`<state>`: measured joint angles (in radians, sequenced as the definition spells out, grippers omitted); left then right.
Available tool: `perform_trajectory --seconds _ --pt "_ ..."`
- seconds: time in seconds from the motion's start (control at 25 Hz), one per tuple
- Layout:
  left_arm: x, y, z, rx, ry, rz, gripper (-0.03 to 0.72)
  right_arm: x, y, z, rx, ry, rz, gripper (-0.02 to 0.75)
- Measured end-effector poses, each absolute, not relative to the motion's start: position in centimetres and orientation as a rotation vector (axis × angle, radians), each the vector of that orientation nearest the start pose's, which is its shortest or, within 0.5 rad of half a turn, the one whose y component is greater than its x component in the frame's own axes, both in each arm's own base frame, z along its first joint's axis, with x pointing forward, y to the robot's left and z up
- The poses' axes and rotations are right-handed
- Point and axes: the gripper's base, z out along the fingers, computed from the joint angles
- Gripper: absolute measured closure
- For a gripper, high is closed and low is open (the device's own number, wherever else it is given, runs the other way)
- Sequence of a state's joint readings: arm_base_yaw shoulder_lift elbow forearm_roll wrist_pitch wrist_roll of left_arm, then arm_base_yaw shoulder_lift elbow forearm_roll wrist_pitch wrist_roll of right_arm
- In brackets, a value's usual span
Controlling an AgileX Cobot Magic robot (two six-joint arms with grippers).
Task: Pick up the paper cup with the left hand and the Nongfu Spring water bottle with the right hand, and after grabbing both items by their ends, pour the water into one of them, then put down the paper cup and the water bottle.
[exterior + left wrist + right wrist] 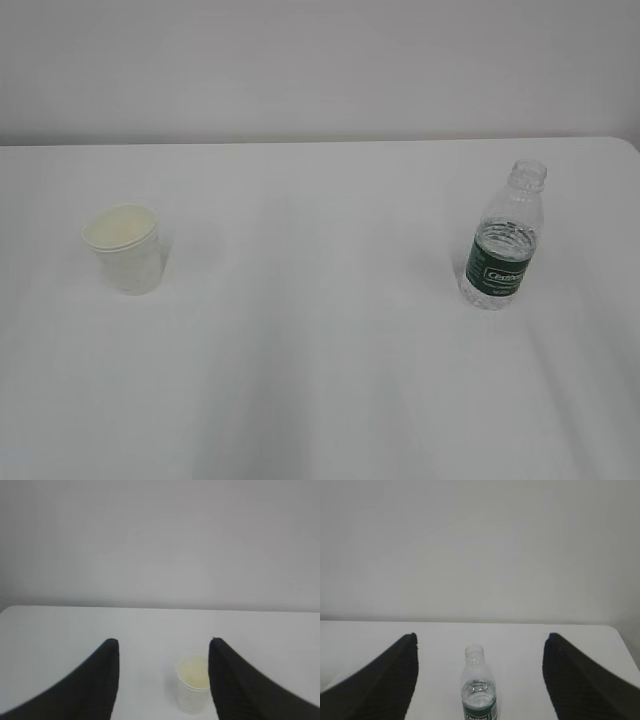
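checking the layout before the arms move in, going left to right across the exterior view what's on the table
paper cup → a wide bare stretch of white table → C'estbon water bottle, uncapped and upright. Neither arm shows in this view.

Slanted exterior view over table [320, 400], low wrist views facing the wall, sharing cup [122, 247], bottle [505, 240]

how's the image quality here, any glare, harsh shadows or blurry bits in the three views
Exterior view: soft, even light, no glare; the paper cup and the water bottle cast only faint shadows on the table, and the label text is a little soft. Left wrist view: the left gripper fingers are dark and blurred. Right wrist view: the right gripper looks the same, the bottle fairly sharp.
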<state>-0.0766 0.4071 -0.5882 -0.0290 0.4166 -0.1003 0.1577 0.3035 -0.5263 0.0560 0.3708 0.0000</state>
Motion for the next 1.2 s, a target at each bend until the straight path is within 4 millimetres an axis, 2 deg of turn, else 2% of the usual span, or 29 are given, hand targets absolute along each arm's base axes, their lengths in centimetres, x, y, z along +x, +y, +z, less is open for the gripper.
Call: perform_trajectory --seconds 0.28,0.4,0.68,0.92,1.2 --pt "9.9 -0.8 34.3 -0.010 1.731 -0.133 0.148 8.9 1.6 33.7 -0.123 1.645 0.150 0.148" --pt "11.1 -0.9 34.1 -0.011 1.752 -0.132 0.127 9.5 1.6 33.7 -0.131 1.634 0.139 0.148" --pt "13.4 -1.1 34.4 -0.014 1.677 -0.133 0.122 10.7 1.8 34.2 -0.154 1.581 0.105 0.148" --pt "13.8 -1.1 34.7 -0.014 1.635 -0.134 0.131 11.7 1.9 34.2 -0.154 1.569 0.100 0.148" --pt "15.9 -1.2 33.6 -0.040 1.678 -0.154 0.167 13.5 2.1 33.7 -0.154 1.590 0.097 0.148"
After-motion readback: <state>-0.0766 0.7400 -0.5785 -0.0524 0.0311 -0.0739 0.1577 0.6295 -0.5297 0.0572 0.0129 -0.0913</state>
